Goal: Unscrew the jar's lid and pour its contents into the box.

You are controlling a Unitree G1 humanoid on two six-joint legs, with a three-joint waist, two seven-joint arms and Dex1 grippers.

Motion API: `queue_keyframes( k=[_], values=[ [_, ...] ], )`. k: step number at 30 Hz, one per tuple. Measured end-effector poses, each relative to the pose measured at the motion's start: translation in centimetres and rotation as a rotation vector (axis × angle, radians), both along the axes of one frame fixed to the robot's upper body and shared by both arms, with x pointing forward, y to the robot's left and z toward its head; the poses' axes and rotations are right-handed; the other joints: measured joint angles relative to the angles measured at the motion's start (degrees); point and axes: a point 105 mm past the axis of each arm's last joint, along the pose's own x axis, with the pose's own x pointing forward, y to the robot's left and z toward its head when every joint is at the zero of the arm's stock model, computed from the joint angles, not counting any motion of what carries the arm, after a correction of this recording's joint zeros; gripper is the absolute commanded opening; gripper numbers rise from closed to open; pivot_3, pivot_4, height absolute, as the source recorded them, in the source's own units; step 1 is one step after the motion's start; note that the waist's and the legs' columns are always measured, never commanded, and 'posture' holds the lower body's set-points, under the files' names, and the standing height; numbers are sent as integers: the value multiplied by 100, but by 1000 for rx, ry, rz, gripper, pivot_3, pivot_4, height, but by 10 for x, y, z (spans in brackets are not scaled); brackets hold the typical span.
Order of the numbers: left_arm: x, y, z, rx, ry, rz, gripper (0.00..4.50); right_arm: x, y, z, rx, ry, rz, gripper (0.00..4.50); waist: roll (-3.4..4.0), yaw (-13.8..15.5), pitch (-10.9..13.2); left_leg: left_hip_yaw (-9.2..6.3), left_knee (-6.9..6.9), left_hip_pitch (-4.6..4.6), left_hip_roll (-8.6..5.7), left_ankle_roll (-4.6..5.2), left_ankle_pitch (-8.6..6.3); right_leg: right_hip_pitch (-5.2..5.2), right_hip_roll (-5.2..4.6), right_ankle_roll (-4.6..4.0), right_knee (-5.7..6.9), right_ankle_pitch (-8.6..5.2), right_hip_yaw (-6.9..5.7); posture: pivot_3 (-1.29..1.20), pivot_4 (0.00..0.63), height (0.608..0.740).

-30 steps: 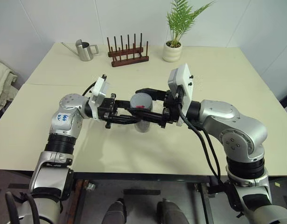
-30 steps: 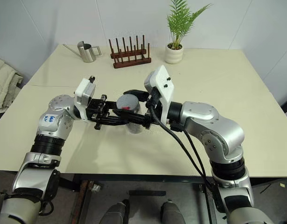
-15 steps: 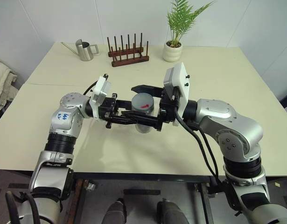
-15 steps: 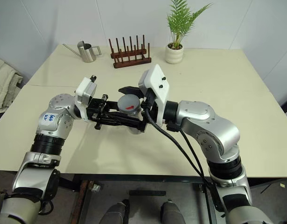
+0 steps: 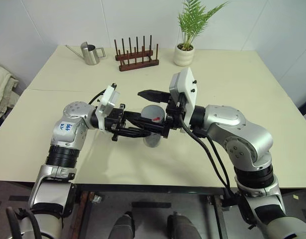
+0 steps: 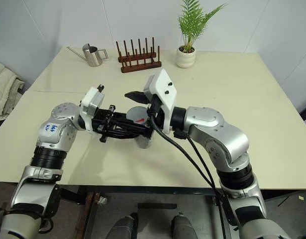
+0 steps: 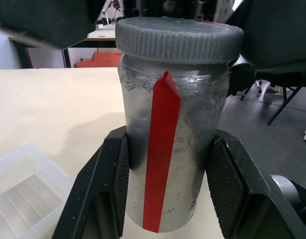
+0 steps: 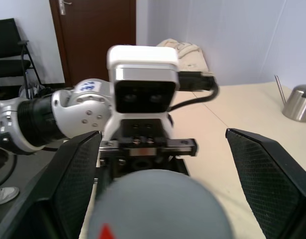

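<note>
Left wrist view, one grey jar with one red stripe, lid on, pinched by left claw, right claw wide apart around lid, maybe not touching, one clear box.

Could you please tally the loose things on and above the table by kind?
Jar with lid: 1
Clear box: 1
Watering can: 1
Wooden peg rack: 1
Potted plant: 1
Total: 5
</note>
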Motion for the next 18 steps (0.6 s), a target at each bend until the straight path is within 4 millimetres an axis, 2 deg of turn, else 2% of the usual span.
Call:
queue_keyframes(
  k=[9,18],
  values=[
    [-3,6,0,11,1,51,1838,1,-2,-1,-7,3,-7,4194,0,4,0,0,2,0,1,0,0,0,0,0,1,0,0,0,150,740],
    [-1,19,1,1,17,122,1838,-2,-20,-1,-30,5,-57,4194,0,5,0,0,2,0,1,0,0,0,-1,0,0,0,0,0,150,740]
  ],
)
